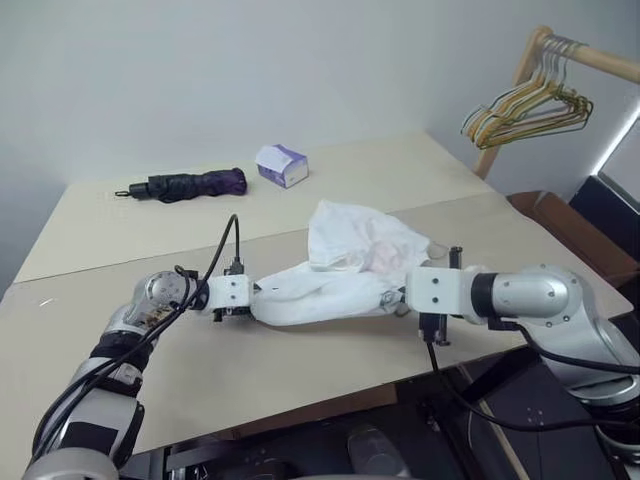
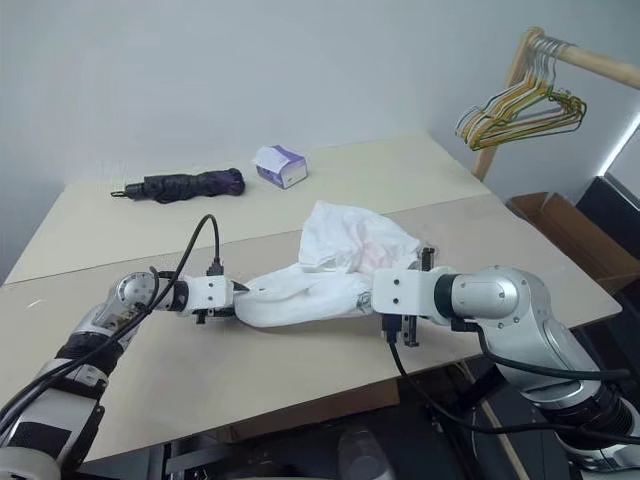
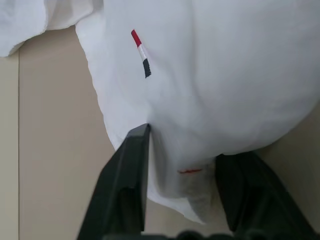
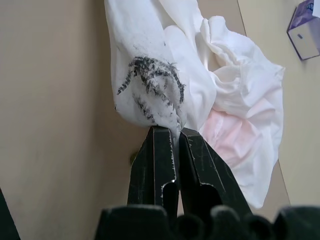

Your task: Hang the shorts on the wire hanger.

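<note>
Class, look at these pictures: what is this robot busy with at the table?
The robot is handling the white shorts on the table. Its right gripper is shut on one end of the cloth; the fingers of its left gripper straddle the other end. The wire hangers hang on the rack behind, untouched. An umbrella and tissue box lie farther back.

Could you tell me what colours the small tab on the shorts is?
Red, white and dark navy stripes, clearest in the left wrist view.
</note>
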`<action>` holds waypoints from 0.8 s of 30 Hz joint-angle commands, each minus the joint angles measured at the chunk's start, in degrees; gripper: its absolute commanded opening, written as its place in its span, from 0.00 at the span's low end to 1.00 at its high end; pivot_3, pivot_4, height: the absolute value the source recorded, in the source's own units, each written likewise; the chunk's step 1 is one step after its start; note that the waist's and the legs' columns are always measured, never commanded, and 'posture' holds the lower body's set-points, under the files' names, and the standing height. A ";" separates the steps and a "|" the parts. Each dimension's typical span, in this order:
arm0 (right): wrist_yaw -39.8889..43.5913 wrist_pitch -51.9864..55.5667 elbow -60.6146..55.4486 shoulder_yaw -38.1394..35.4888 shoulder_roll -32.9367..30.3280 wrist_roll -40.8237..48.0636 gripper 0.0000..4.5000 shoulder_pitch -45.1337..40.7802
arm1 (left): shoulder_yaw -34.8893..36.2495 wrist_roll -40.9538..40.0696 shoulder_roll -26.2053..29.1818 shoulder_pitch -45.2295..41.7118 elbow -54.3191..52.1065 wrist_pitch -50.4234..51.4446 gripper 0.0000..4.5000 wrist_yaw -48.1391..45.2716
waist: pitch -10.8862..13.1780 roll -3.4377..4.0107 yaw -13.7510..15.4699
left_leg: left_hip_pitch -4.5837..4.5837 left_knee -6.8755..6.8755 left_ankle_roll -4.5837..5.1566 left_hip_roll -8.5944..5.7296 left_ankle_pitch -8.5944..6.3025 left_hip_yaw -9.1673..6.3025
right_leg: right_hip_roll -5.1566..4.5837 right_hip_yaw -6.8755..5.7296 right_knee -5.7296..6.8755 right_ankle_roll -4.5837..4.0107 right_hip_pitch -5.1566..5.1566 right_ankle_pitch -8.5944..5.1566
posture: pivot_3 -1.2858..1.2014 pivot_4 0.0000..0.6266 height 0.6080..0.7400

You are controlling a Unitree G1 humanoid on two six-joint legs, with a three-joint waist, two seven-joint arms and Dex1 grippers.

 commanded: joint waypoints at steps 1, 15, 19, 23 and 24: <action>-0.77 0.06 -1.06 -1.63 -0.79 0.53 0.00 -1.86 | -0.63 0.65 -0.51 -2.00 2.09 -1.76 0.10 0.26 | 0.00 0.00 -0.61 | -0.01 0.00 0.00 0.00 0.00 0.00 | 0.00 0.00 0.00 0.01 -0.01 0.00 | 0.35 0.00 1.00; -0.51 -25.41 8.66 0.75 -5.75 -2.22 0.00 2.49 | 7.03 -15.28 13.77 11.60 -24.22 10.49 0.01 -14.99 | 0.09 -0.07 -3.44 | -0.06 -0.12 0.45 0.05 0.15 0.05 | 0.02 0.16 0.09 0.16 -0.29 -0.09 | 0.37 0.03 1.00; -0.30 -32.44 12.98 0.50 -6.82 -2.62 0.00 1.65 | 12.34 -20.54 22.01 22.56 -39.49 17.45 0.01 -17.64 | 0.19 -0.06 -2.71 | -0.07 -0.10 0.46 0.06 0.15 0.09 | 0.06 0.25 0.17 0.14 -0.39 -0.08 | 0.38 0.04 1.00; -0.03 -37.36 16.67 0.70 -7.00 -2.93 0.00 0.41 | 19.77 -24.44 29.22 34.41 -51.79 23.44 0.01 -18.34 | 0.32 0.06 -1.19 | 0.05 -0.09 0.08 0.11 -0.08 0.13 | 0.10 0.31 0.16 0.08 -0.47 -0.06 | 0.40 0.04 1.00; 0.15 -38.31 17.38 0.85 -7.02 -2.90 0.00 0.26 | 21.58 -25.78 30.21 37.03 -54.59 25.32 0.01 -18.50 | 0.36 0.11 -0.70 | 0.07 -0.10 0.06 0.12 -0.09 0.20 | 0.10 0.38 0.16 0.07 -0.48 -0.07 | 0.40 0.04 1.00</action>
